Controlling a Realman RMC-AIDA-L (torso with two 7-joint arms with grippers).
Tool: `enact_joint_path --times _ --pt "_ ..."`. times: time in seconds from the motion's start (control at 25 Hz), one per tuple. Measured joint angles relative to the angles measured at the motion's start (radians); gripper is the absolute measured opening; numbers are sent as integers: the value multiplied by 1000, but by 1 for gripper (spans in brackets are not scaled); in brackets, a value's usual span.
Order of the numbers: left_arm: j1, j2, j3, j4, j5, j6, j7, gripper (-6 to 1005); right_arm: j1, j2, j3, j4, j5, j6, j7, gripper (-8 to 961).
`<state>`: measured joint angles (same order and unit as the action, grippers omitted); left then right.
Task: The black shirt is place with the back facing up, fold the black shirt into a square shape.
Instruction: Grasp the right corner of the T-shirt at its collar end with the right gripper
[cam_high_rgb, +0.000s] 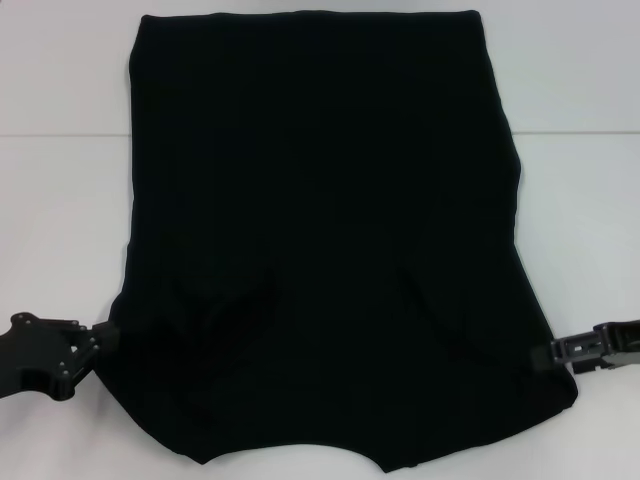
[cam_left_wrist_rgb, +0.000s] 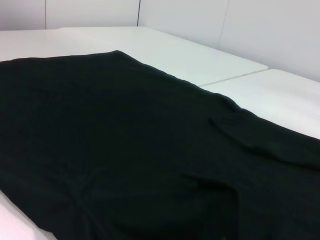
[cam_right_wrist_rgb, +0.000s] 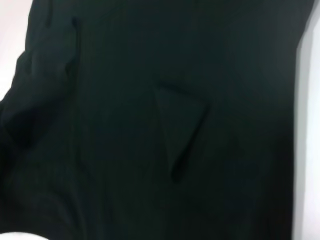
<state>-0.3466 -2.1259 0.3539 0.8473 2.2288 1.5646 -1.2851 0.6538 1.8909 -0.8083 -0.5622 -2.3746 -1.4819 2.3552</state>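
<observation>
The black shirt (cam_high_rgb: 320, 240) lies flat on the white tabletop (cam_high_rgb: 60, 200), filling the middle of the head view. Its long axis runs away from the robot: the straight hem is at the far end, the curved neckline at the near edge. Both sleeves look already folded in over the body, since the outline is a tall tapered rectangle with creased flaps showing near the neckline end.

The left tool (cam_high_rgb: 98, 342) sits at the shirt's near left edge and the right tool (cam_high_rgb: 545, 354) at its near right edge, each touching or just beside the fabric. The left tool is shut, perhaps pinching the cloth, but black on black hides the right one's fingertips, so I cannot tell whether it is spread or pinching the cloth.

The step in hand appears to be the lengthwise fold. The next move would call for both tools to grip the near corners together, lift evenly, and carry that end toward the hem so the edges line up square.
</observation>
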Motion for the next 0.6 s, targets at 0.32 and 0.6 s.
enact_joint_path --times 0.32,0.6 --pt "-9 3 1 -1 0 0 0 16 5 13 -14 4 -3 -9 5 944" --pt "-9 6 1 -1 0 0 0 15 19 30 -25 4 -3 -30 8 941"
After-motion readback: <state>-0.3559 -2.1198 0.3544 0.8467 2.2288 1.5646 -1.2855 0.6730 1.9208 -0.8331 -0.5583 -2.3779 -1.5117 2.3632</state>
